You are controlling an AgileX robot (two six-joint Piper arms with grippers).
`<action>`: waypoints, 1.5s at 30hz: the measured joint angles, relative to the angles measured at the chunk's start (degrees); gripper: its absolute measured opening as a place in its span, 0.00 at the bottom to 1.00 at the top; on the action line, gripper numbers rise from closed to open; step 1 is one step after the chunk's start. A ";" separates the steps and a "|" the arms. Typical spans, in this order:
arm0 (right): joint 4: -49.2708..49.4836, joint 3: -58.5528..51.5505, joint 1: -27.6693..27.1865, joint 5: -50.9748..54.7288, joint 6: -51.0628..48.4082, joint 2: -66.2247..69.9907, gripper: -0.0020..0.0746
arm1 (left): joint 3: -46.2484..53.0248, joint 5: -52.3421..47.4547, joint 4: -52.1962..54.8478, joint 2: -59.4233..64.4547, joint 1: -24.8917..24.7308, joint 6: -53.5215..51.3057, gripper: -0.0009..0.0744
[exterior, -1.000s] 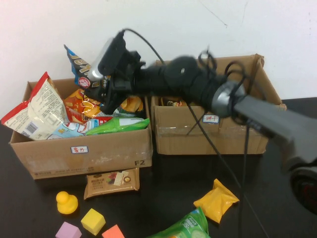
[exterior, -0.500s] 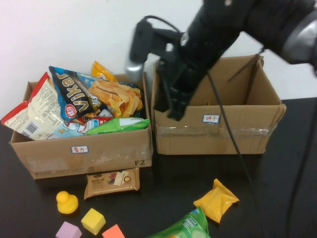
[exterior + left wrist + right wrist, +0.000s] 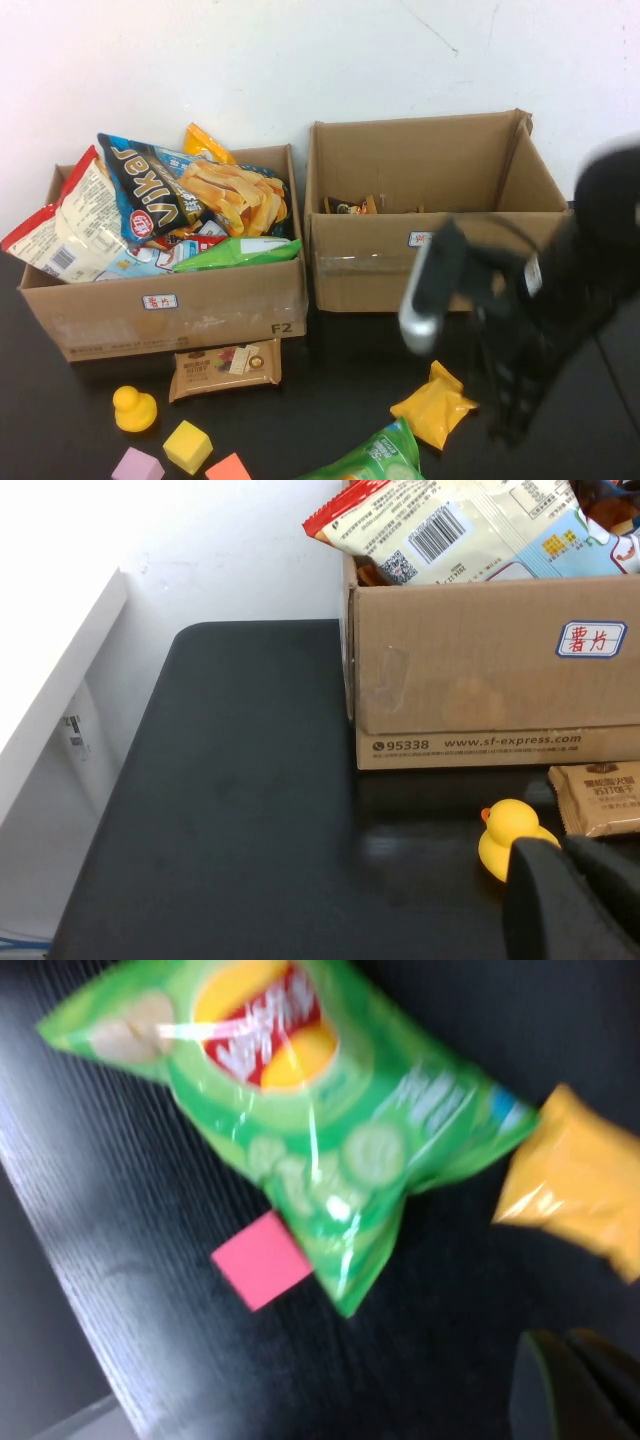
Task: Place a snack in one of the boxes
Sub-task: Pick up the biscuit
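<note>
The left box (image 3: 160,300) is heaped with snack bags, a blue Viker bag (image 3: 160,190) lying on top. The right box (image 3: 430,270) holds a small dark packet (image 3: 350,206). A brown packet (image 3: 225,368), a yellow packet (image 3: 436,405) and a green chips bag (image 3: 375,458) lie on the black table. My right gripper (image 3: 508,415) hangs blurred, shut and empty, just right of the yellow packet; its wrist view shows the green bag (image 3: 300,1090) and the yellow packet (image 3: 580,1200) beyond its fingertips (image 3: 575,1385). My left gripper (image 3: 570,880) is shut and empty beside the left box (image 3: 480,680).
A yellow rubber duck (image 3: 134,408) and yellow (image 3: 188,445), purple (image 3: 137,466) and pink (image 3: 229,468) cubes sit at the front left. The duck (image 3: 515,835) is right before my left gripper. The pink cube (image 3: 262,1260) lies against the green bag.
My right arm left the blue Viker bag on top of the left box, then swung up, right and down to the table's front right by the yellow packet.
</note>
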State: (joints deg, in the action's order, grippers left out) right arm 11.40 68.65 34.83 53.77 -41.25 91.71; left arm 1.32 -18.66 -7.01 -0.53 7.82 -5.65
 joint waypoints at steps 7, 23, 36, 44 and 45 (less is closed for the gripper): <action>-1.85 -11.95 -0.09 -9.94 6.30 1.88 0.03 | 0.00 0.00 0.00 0.00 0.00 0.00 0.01; -7.57 -12.53 5.74 -20.86 15.06 5.59 0.59 | 0.00 0.00 0.00 0.00 0.00 -0.05 0.01; -19.16 -5.93 0.56 -25.21 38.57 20.08 0.79 | 0.00 0.00 0.00 0.00 0.00 -0.05 0.01; -16.55 4.03 -0.81 -25.33 39.55 30.10 0.80 | 0.00 0.00 0.00 0.00 0.00 -0.05 0.01; -16.19 4.62 -1.03 -25.33 39.55 31.09 0.80 | 0.00 0.00 0.00 0.00 0.00 -0.05 0.01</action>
State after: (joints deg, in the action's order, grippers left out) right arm -4.79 73.27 33.79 28.44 -1.70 122.80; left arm 1.32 -18.66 -7.01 -0.53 7.82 -5.71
